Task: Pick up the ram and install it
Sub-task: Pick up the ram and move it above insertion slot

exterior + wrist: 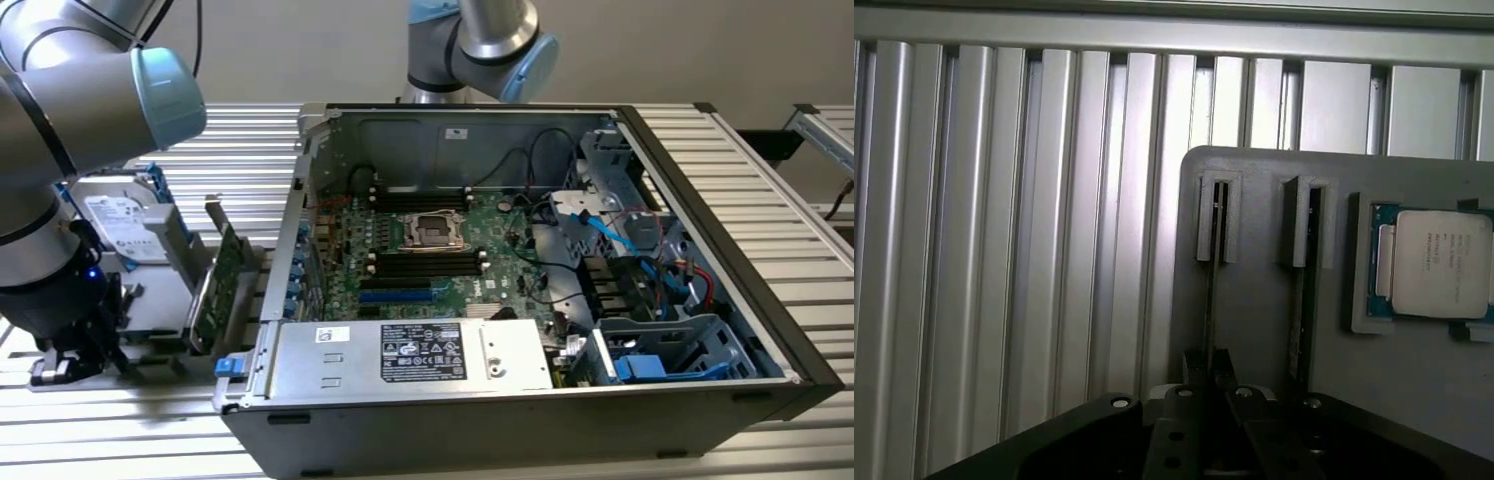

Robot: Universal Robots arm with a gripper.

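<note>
My pincer (1211, 368) is drawn in narrow. In the wrist view its two dark fingertips (1197, 365) pinch the upper edge of the ram (1211, 300), a long thin circuit-board stick that I see edge-on as a dark line. The ram stands on edge in the flat grey holder plate (1254, 310), and its far end sits in a small grey slotted bracket (1216, 215).

Just beside it, a second thin stick (1303, 300) stands parallel in its own bracket, apart from my fingertips. Further along the same plate, a square silver-lidded processor on a green board (1439, 265) lies flat in a shallow pocket. The plate rests on the ribbed aluminium table (1004, 260).

In the exterior view my pincer (80, 355) hangs low at the exterior view's left, down at the plate. Near it, a green expansion card with a metal bracket (211, 295) stands upright, and a silver hard drive with blue rails (118, 220) is propped behind that. To the exterior view's right of these lies the open black computer case (467, 430) with its green motherboard (400, 250) exposed. Another grey robot arm with a pale-blue joint cap (481, 40) rises behind the case.
</note>
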